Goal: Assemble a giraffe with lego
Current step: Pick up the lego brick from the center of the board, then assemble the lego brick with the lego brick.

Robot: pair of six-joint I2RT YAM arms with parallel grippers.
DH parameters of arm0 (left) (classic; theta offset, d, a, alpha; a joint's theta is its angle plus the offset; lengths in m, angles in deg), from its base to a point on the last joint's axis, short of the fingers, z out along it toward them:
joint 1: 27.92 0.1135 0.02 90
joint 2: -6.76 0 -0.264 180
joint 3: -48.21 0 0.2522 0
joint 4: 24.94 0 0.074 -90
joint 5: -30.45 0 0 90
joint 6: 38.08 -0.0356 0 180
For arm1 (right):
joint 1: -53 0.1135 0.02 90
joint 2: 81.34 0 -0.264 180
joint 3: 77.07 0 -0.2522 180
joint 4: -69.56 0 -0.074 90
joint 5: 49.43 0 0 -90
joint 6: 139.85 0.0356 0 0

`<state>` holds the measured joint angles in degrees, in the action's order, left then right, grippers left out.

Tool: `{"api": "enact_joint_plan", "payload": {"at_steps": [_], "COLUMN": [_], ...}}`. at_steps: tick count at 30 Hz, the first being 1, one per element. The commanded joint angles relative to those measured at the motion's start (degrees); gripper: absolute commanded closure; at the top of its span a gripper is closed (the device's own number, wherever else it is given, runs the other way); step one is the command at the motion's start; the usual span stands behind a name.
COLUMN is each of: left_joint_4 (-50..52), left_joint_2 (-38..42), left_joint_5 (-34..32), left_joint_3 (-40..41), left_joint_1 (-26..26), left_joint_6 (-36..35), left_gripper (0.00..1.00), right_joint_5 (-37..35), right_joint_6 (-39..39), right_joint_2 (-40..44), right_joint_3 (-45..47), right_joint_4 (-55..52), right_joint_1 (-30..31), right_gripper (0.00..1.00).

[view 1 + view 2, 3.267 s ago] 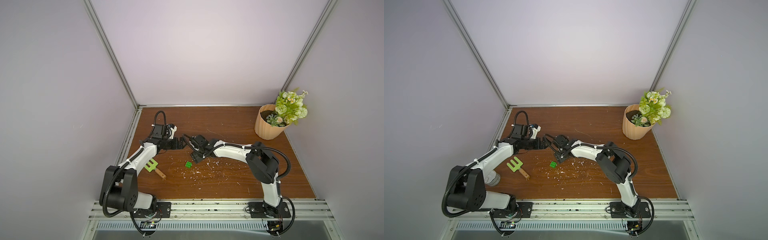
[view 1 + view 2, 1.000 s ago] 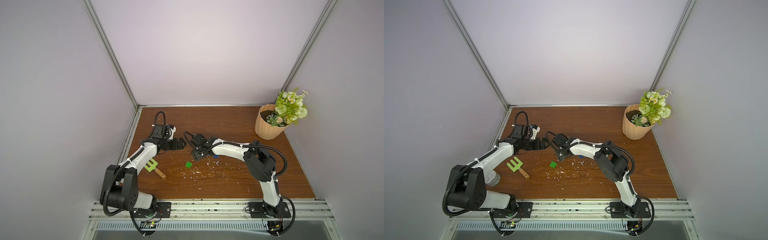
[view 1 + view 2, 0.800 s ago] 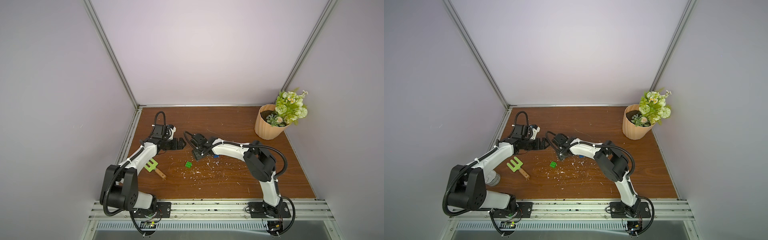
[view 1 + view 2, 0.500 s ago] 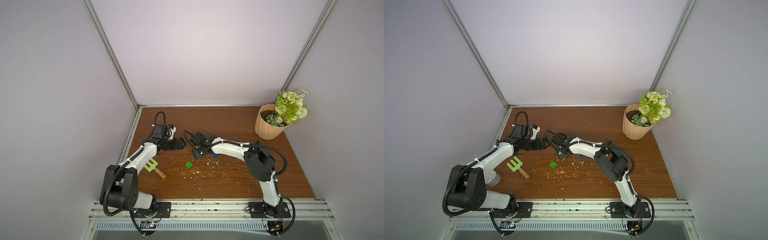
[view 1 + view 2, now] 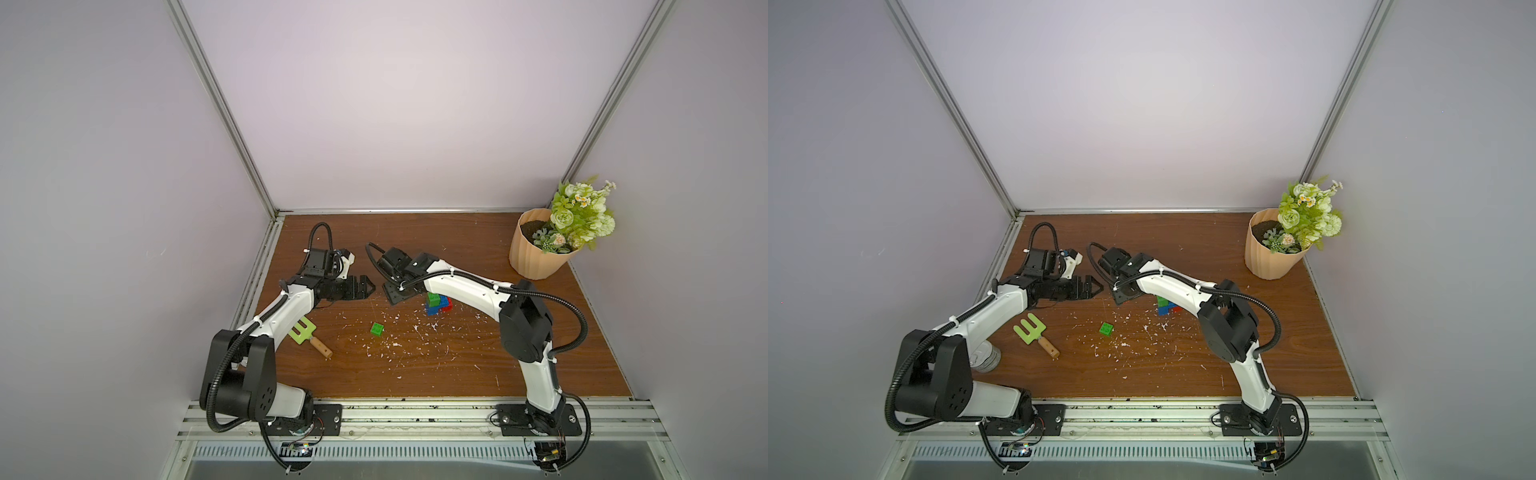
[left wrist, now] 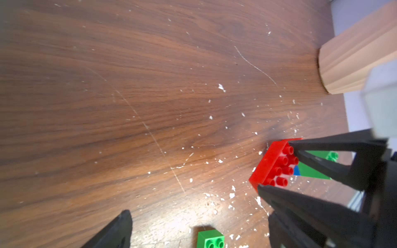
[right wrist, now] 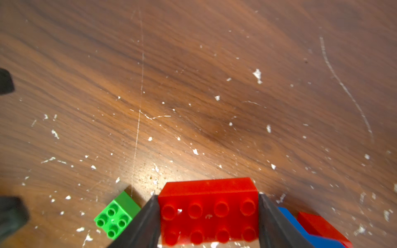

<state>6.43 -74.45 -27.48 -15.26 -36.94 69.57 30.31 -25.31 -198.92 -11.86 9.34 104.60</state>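
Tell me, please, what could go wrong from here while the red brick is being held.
The right hand pinches the long red eight-stud plastic brick by its short ends, so it may twist or slip when pressed on.
The partly built giraffe of green, blue and red bricks sits close beside the right arm; a swing could topple it.
The open left hand is near the right hand; they could collide.

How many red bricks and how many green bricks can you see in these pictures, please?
Red: 2, the held red brick and the red brick in the stack.
Green: 2, the loose green brick and the green brick on the stack.
Total: 4.
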Motion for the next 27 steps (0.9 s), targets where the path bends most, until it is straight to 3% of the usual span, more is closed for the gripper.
{"api": "enact_joint_plan", "payload": {"at_steps": [1, 12, 27], "left_joint_4": [-1.5, -1.4, -1.5], "left_joint_2": [1.0, 2.2, 2.7], "left_joint_5": [4.5, 6.1, 6.2], "left_joint_3": [0.6, 0.6, 0.9], "left_joint_1": [0.5, -3.0, -3.6], "left_joint_6": [0.8, 0.1, 0.3], "left_gripper": [0.01, 0.0, 0.0], "right_joint_5": [-1.1, 0.5, 3.1], "right_joint_6": [2.6, 5.9, 8.8], "right_joint_2": [6.0, 13.1, 17.3], "right_joint_3": [-2.1, -0.3, 7.1], "right_joint_4": [-6.5, -10.0, -8.8], "right_joint_1": [-1.4, -3.3, -5.3], "right_gripper": [0.41, 0.41, 0.42]}}
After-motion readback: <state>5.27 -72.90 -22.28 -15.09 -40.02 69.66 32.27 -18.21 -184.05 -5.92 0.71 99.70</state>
